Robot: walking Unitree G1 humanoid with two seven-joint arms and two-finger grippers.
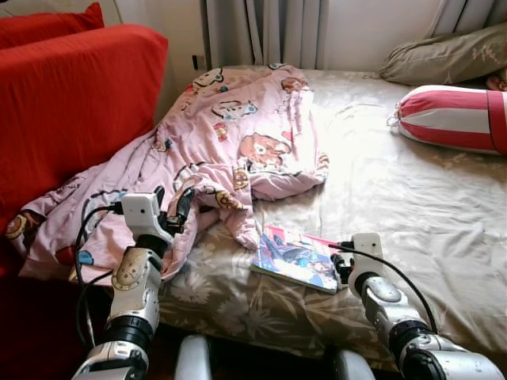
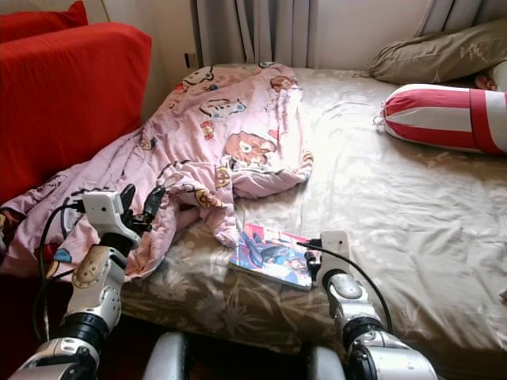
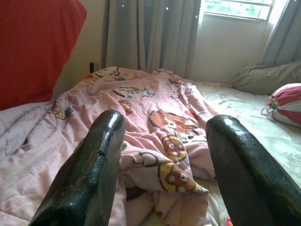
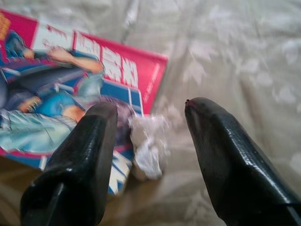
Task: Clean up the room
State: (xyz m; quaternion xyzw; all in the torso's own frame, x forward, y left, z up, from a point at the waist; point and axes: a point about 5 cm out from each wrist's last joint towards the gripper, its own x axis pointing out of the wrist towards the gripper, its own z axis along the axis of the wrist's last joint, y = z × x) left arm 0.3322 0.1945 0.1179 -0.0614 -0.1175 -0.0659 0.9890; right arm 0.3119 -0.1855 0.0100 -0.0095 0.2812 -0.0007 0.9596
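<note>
A pink cartoon-print blanket lies crumpled over the left half of the bed, spilling off its left edge. My left gripper hovers open well above the blanket's near folds, holding nothing. A colourful comic book lies flat near the bed's front edge. My right gripper stands open at the book's right corner. A small crumpled white scrap lies on the sheet between its fingers, beside the book's edge, and I cannot tell whether either finger touches it.
A red sofa stands close against the bed's left side. A red-and-white striped bolster and an olive pillow lie at the far right. Grey curtains hang behind the bed.
</note>
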